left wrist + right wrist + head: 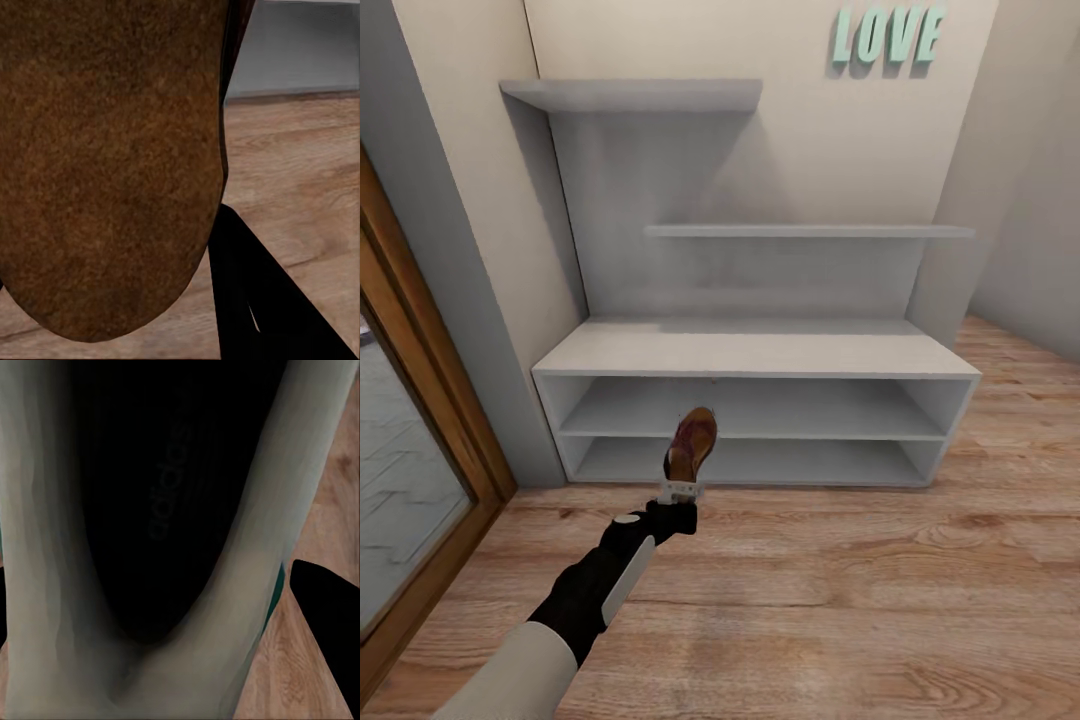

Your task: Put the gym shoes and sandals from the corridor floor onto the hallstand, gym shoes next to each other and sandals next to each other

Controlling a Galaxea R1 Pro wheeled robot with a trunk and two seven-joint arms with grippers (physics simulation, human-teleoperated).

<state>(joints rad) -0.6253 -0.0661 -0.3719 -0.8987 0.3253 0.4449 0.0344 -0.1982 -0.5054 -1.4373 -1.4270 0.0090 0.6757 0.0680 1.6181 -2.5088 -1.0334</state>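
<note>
One word, "LOVE" point(887, 36), hangs in teal on the wall above the rack point(755, 350); "adidas" reads inside the gym shoe point(161, 510) clamped in the right hand. Left hand point(680, 492) grips a sandal point(692, 441) before the rack's bare shelves.

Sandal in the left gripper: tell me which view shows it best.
The head view: there the sandal appears whole, held in the left gripper in front of the hallstand. The left wrist view shows just its brown surface very close up. The right wrist view shows a gym shoe instead.
</note>
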